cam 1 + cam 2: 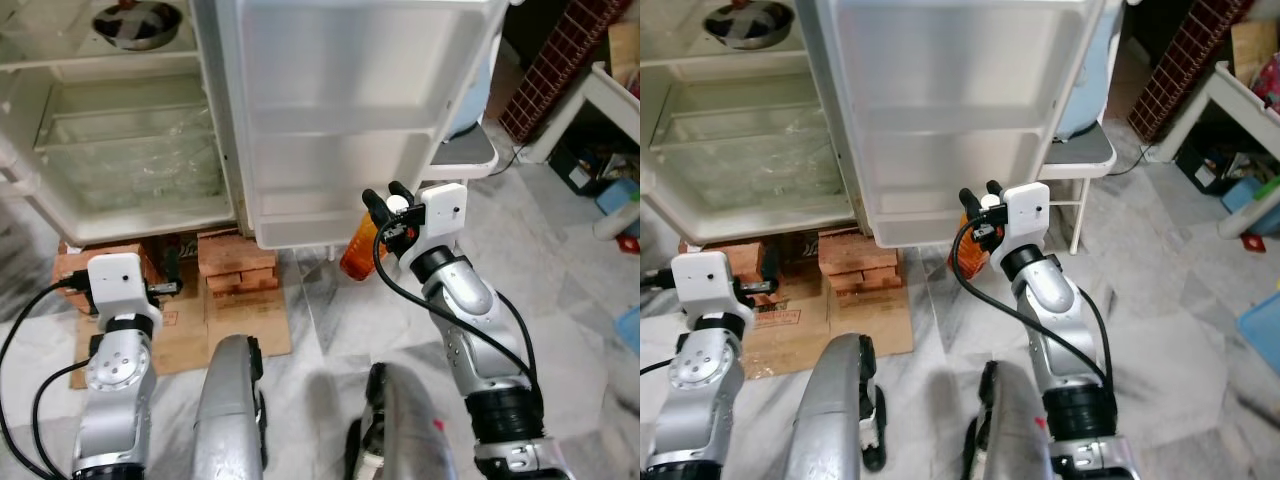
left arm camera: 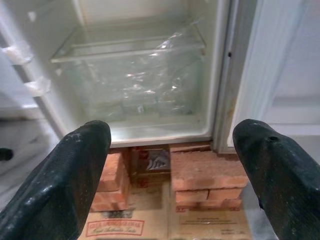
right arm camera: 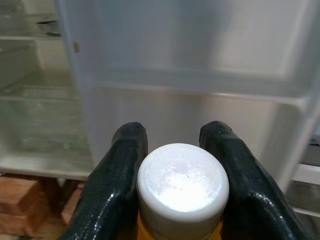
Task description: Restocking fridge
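An orange bottle (image 1: 358, 250) with a white cap (image 3: 182, 182) hangs upright in my right gripper (image 1: 386, 200), which is shut on its neck just under the cap. It is held in front of the lowest shelf of the open white fridge door (image 1: 340, 120), near the door's bottom edge. My left gripper (image 2: 177, 145) is open and empty, low at the left, facing the clear crisper drawer (image 2: 130, 75) at the bottom of the fridge.
The fridge stands on red bricks (image 1: 238, 265) over flattened cardboard (image 1: 185, 330). A metal bowl (image 1: 135, 22) sits on an upper fridge shelf. A grey stool (image 1: 465, 150) is behind the door, and a white table (image 1: 610, 95) with clutter stands at the right.
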### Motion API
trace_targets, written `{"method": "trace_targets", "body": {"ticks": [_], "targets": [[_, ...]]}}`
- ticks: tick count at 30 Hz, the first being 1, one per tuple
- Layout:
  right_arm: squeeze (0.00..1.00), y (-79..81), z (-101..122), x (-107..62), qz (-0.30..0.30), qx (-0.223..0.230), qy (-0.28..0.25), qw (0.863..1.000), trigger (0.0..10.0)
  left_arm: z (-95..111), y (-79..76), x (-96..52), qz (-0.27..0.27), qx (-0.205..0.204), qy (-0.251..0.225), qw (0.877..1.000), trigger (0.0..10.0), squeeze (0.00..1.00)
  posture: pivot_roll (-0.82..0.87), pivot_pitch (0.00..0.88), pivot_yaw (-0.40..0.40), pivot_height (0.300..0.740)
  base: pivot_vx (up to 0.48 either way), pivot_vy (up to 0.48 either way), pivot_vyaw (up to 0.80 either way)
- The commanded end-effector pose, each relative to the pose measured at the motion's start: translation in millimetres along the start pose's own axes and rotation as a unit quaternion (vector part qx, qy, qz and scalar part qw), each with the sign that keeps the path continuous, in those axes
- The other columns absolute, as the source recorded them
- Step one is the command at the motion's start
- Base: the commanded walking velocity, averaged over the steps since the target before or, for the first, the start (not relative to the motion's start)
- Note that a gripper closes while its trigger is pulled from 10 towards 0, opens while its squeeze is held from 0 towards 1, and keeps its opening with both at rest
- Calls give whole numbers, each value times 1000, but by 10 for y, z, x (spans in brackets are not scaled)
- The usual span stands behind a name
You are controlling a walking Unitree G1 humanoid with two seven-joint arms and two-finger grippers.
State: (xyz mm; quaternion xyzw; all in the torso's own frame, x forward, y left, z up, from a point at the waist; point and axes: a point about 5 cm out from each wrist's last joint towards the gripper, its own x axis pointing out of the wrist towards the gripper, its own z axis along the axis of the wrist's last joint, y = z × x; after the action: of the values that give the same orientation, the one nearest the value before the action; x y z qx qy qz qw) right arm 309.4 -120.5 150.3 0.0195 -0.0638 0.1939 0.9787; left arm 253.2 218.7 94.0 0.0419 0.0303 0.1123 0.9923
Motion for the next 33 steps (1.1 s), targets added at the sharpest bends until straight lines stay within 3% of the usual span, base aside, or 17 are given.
{"method": "trace_targets", "body": {"ticks": [1,26,33], "targets": [[0,4,147,45,4,-7,-32,999,10000,0,13,-6,1,0,-2,1000,10000,0,68,176,-51,606,311,0,0],[0,45,168,102,19,-28,-30,999,10000,3,-26,19,2,-11,-3,1000,10000,0,58,188,-53,606,377,0,0],[0,166,67,95,60,-32,-9,998,10000,-2,-25,23,1,-10,-2,1000,10000,0,58,186,-52,606,410,0,0]]}}
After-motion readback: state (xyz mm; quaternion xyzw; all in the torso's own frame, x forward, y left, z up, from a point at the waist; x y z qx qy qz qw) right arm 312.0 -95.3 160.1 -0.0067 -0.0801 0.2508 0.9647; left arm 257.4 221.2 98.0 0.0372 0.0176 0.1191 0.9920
